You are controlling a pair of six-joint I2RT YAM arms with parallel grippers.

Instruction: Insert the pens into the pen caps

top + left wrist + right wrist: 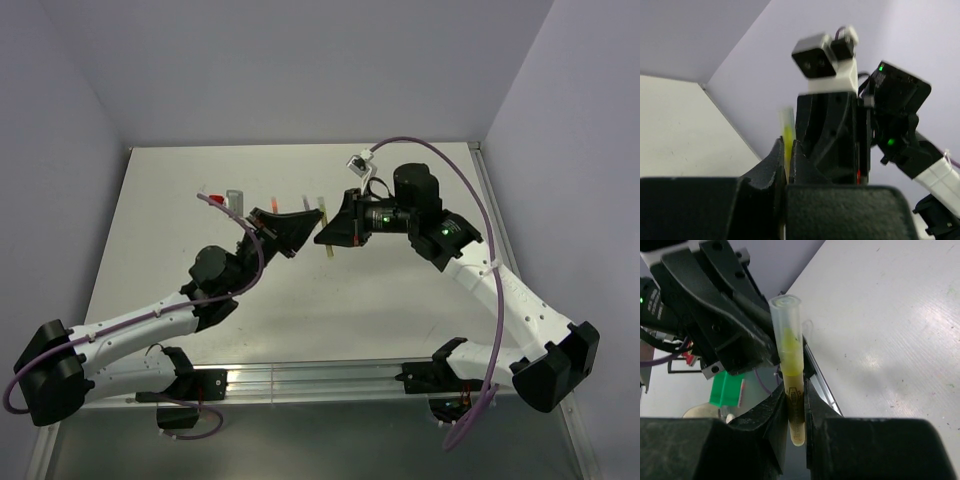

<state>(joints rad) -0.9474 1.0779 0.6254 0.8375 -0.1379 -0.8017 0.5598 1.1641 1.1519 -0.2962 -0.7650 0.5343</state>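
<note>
My right gripper (796, 390) is shut on the lower barrel of the yellow-green pen (796, 412), holding it roughly upright above the table. A pale, see-through cream pen cap (786, 325) sits over the pen's upper end. My left gripper (788, 142) faces the right one and is shut on that cap (787, 131). In the top view the two grippers, left (308, 230) and right (324, 238), meet at mid-table, with the pen's end (327, 249) below them and the cap's tip (321, 205) above. The other pens and caps are small bits behind the left gripper.
On the table (400, 310) behind the left gripper lie an orange bit (274, 201) and a pink bit (303, 199). A metal rail (320, 378) runs along the near edge. Walls enclose the back and sides.
</note>
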